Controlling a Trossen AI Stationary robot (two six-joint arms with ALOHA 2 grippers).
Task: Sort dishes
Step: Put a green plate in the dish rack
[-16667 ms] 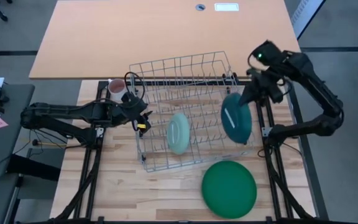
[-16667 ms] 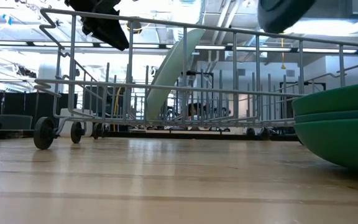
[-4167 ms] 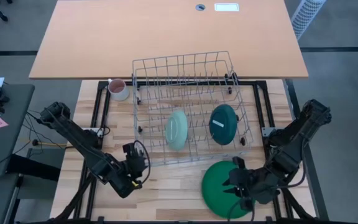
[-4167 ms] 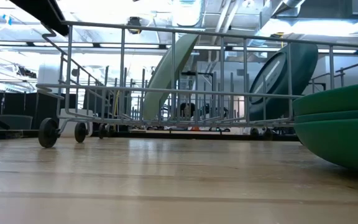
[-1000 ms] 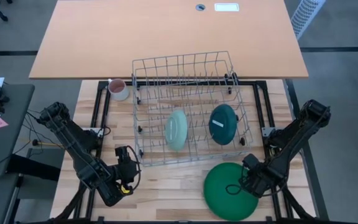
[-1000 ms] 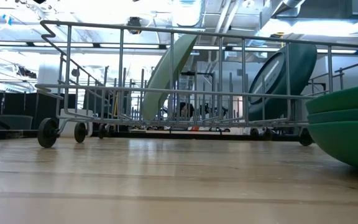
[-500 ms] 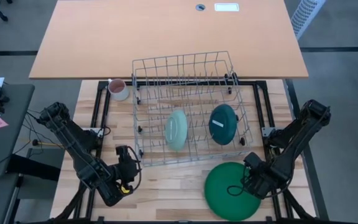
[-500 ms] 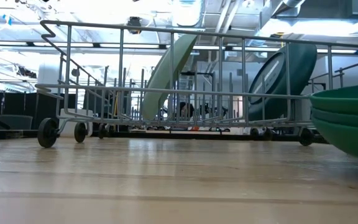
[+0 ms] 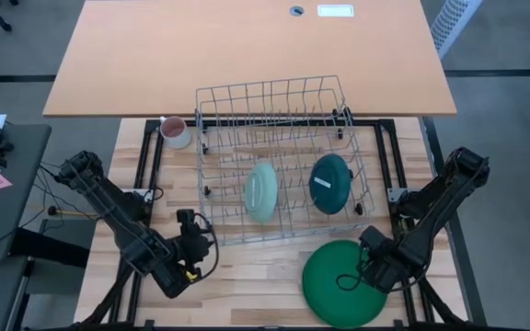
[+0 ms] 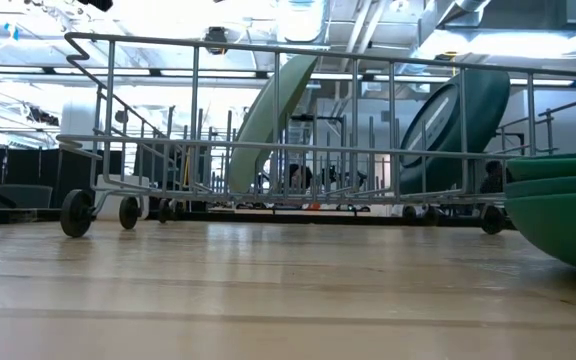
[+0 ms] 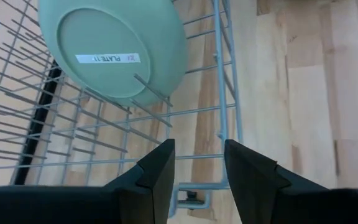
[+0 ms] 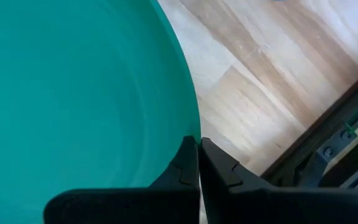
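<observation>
A stack of large dark green plates (image 9: 343, 283) lies on the wooden table at the near right, in front of a wire rack (image 9: 279, 161). It also shows in the low view (image 10: 558, 210). A pale mint plate (image 9: 261, 191) and a dark teal plate (image 9: 331, 184) stand on edge between the rack's tines. My right gripper (image 9: 369, 261) is at the stack's right rim, shut on the top plate (image 12: 73, 93). My left gripper (image 9: 199, 246) is open and empty near the rack's near left corner, facing the mint plate (image 11: 114, 53). My right gripper pinches the top green plate's rim (image 12: 188, 121) on the stack's right side, one finger (image 12: 182, 168) on the inner face and one on the outer. The fingers come slanting from the table's right. I cannot tell whether the plate is lifted off the stack.
A small pinkish-white mug (image 9: 174, 131) stands at the far left of the wooden table, beside the rack. A large orange tabletop (image 9: 247, 46) lies beyond the rack. Bare wood (image 9: 247, 276) lies between the two grippers, in front of the rack.
My left gripper has moved toward the table's near edge, away from the rack. The green stack has shifted a little toward the table's right edge, and my right gripper has come down from beside the teal plate to the stack's rim.
</observation>
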